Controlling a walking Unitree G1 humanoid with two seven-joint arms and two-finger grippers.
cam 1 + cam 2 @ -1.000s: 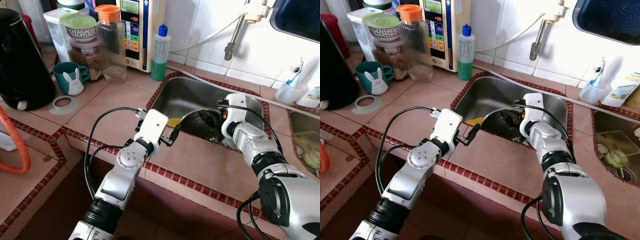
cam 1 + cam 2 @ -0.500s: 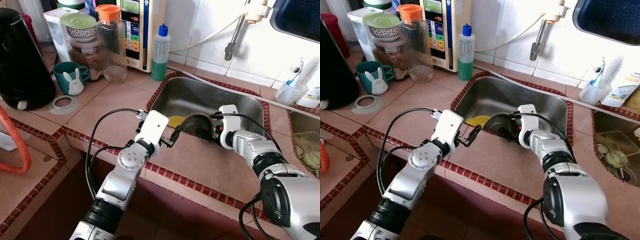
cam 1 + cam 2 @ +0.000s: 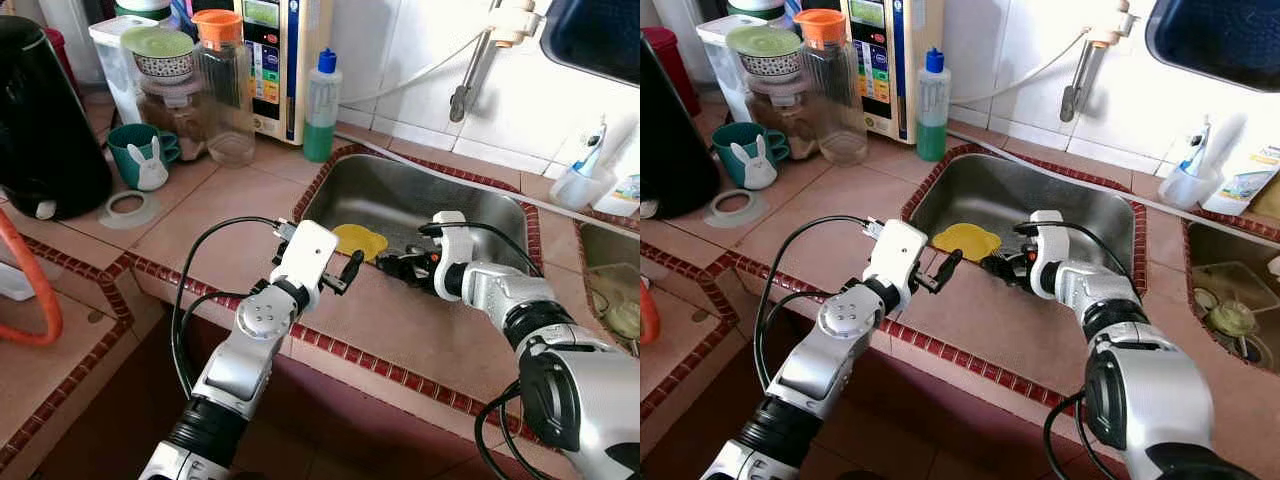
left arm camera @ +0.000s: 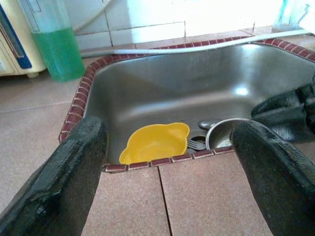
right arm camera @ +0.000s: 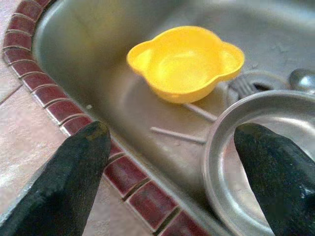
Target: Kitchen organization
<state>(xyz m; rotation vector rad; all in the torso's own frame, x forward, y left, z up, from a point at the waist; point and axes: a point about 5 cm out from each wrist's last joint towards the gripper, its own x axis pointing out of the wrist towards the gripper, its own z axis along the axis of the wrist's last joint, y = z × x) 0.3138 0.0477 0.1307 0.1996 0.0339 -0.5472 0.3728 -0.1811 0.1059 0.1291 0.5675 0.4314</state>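
Yellow bowl [image 5: 186, 60] sits in sink [image 3: 400, 190] beside steel bowl [image 5: 261, 147]. Right gripper [image 3: 398, 266] at sink's front rim, fingers spread, empty. Left gripper [image 3: 350, 272] above counter just before the rim, fingers spread, empty.

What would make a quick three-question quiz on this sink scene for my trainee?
1. True or false: the yellow bowl lies inside the sink.
2. Which gripper reaches over the sink's near rim beside the metal bowl? A) left gripper B) right gripper
3. Fill in: the bottle standing behind the sink's left corner holds a ____ liquid.

Key: 1 true. 2 B; the left one hovers over the tiled counter just before the rim, and both grippers are open and hold nothing. 3 green.
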